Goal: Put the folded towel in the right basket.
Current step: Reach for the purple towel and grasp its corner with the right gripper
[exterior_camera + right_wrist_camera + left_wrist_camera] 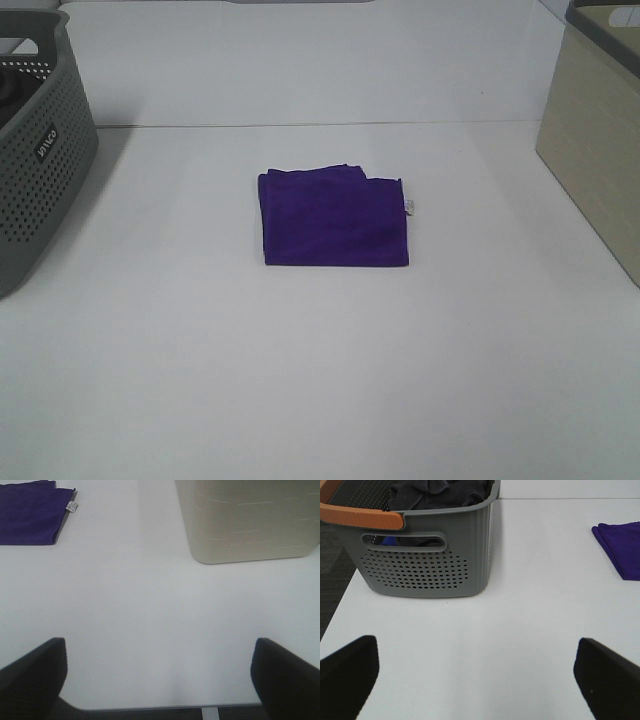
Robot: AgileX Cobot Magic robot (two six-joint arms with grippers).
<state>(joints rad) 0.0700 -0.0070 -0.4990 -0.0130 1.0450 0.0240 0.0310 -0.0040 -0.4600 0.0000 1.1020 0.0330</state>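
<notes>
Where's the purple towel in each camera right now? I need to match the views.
Exterior high: the purple towel lies flat mid-table, between the grey basket and the beige basket.
Left wrist: the towel's corner only, cut by the frame edge, apart from the grey basket.
Right wrist: its tagged corner, cut by the frame edge, apart from the beige basket.
Shared landmark: the white table.

Bright, even light from above washes the white table (pixel 320 380) almost featureless, with a cool bluish tint in the high view. Shadows are soft: a faint one beside the grey basket (pixel 40 170), and a thin dark rim under the purple towel (pixel 335 220), whose folds sink into saturated colour. The fingers (pixel 347 675) of the left gripper (pixel 477 680) and of the right gripper (pixel 157 680) show as black, soft-edged, unfocused shapes.
</notes>
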